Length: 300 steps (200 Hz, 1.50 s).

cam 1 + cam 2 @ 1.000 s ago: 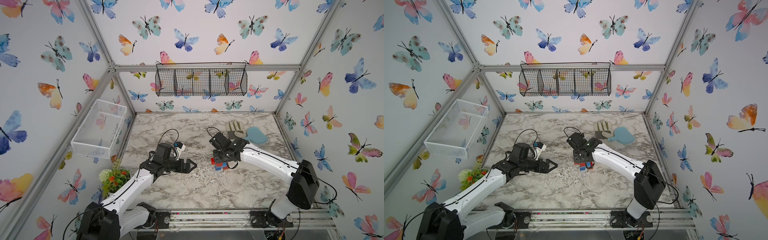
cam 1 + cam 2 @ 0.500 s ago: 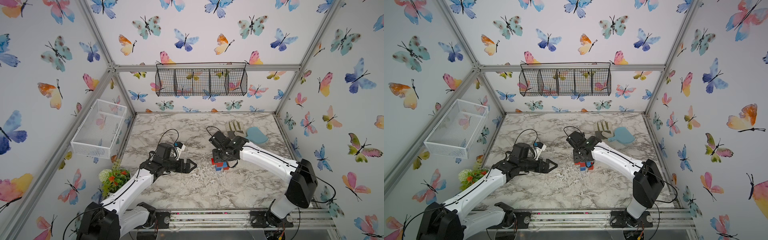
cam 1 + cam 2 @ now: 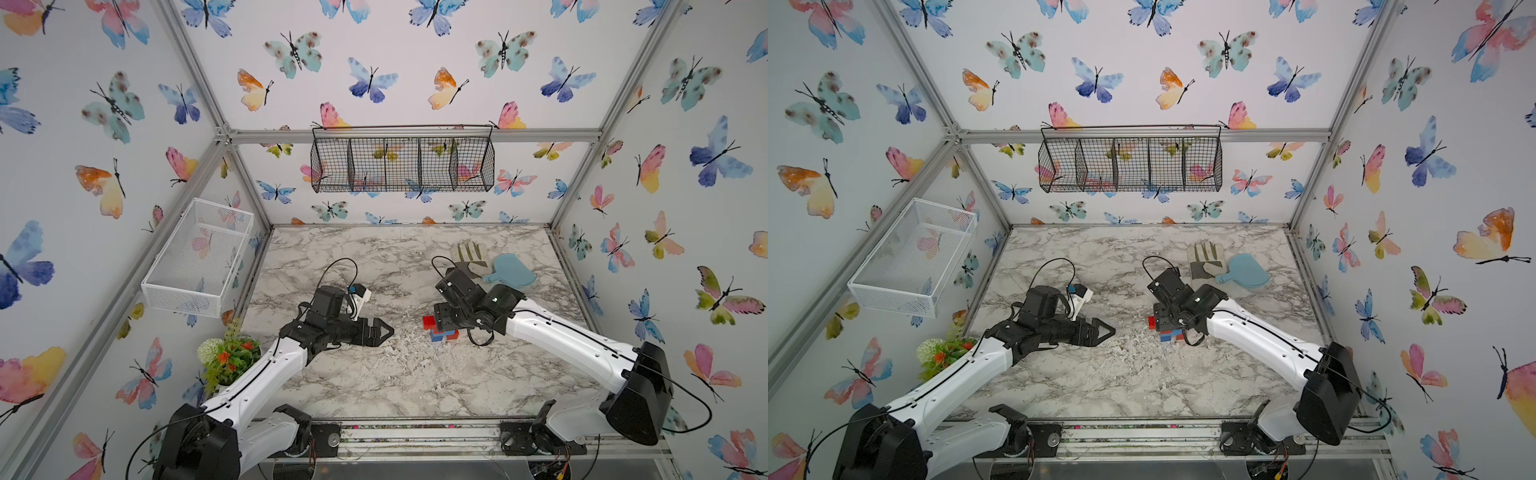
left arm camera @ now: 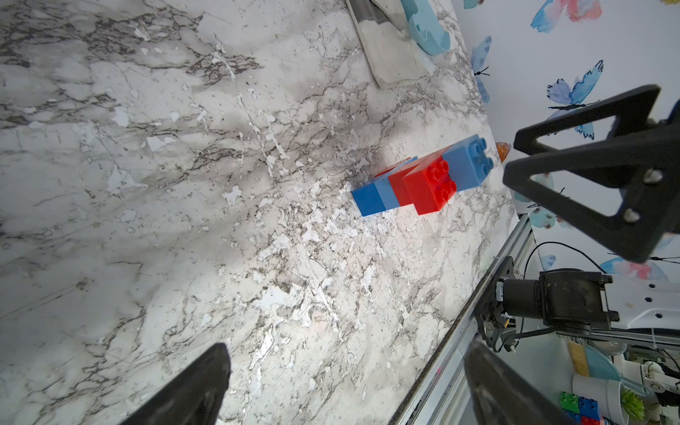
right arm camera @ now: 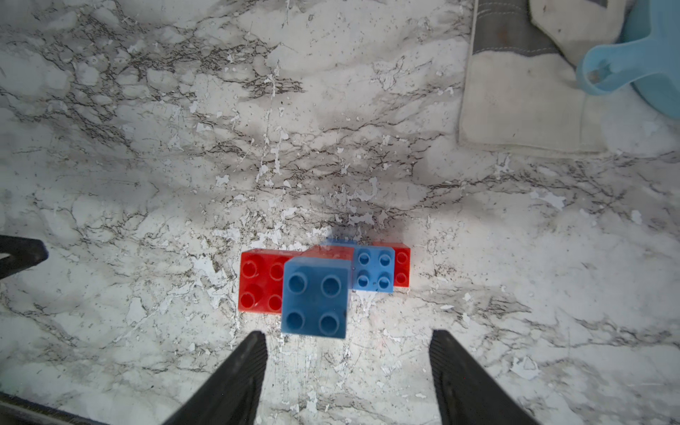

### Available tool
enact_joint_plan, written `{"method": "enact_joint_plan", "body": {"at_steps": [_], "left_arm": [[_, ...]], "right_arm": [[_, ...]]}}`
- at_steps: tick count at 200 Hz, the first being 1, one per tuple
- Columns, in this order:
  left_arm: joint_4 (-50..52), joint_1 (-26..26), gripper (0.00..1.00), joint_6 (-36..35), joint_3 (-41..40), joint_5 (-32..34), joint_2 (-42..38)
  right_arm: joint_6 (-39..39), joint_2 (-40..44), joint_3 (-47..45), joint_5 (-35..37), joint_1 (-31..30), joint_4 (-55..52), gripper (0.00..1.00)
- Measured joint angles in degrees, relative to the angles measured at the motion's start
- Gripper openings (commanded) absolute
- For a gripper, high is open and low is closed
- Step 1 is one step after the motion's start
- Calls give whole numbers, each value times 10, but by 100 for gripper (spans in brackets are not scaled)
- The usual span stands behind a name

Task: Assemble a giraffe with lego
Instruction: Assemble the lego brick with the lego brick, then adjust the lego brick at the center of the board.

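The giraffe (image 3: pixel 436 332) (image 3: pixel 1169 334) stands on the marble table as a small stack of joined red and blue lego bricks. In the right wrist view its top blue brick (image 5: pixel 314 298) sits beside a red brick (image 5: pixel 259 279), with a lower blue brick (image 5: pixel 373 268) behind. My right gripper (image 5: pixel 347 353) (image 3: pixel 442 316) hovers just above it, open, with nothing between its fingers. My left gripper (image 4: pixel 342 368) (image 3: pixel 384 331) is open and empty to the left of the giraffe (image 4: pixel 423 180), clear of it.
A work glove (image 3: pixel 469 257) and a pale blue paddle (image 3: pixel 513 272) lie behind the right arm. A potted plant (image 3: pixel 226 357) stands at the table's left front. A white mesh basket (image 3: pixel 199 257) hangs on the left wall and a black wire basket (image 3: pixel 401 164) on the back wall.
My right gripper has opened and let go of the giraffe's top brick, drawing back slightly. The left arm has not moved.
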<state>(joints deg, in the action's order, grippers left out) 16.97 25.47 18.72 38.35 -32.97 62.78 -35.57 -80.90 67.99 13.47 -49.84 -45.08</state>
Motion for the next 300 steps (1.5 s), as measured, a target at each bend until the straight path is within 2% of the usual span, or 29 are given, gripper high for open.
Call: {"method": "enact_joint_plan", "body": {"at_steps": [77, 122, 163, 238, 300], "left_arm": [[0, 2, 98, 0, 0, 1, 5], [0, 2, 98, 0, 0, 4, 8], [0, 2, 98, 0, 0, 9, 8], [0, 2, 98, 0, 0, 14, 14], [0, 2, 98, 0, 0, 14, 14]], "right_arm": [[34, 114, -178, -28, -2, 137, 74], [37, 118, -253, -26, -12, 218, 73], [37, 120, -322, -4, -38, 306, 67], [32, 71, -353, 82, -99, 447, 64], [11, 68, -391, 136, -101, 523, 63]]}}
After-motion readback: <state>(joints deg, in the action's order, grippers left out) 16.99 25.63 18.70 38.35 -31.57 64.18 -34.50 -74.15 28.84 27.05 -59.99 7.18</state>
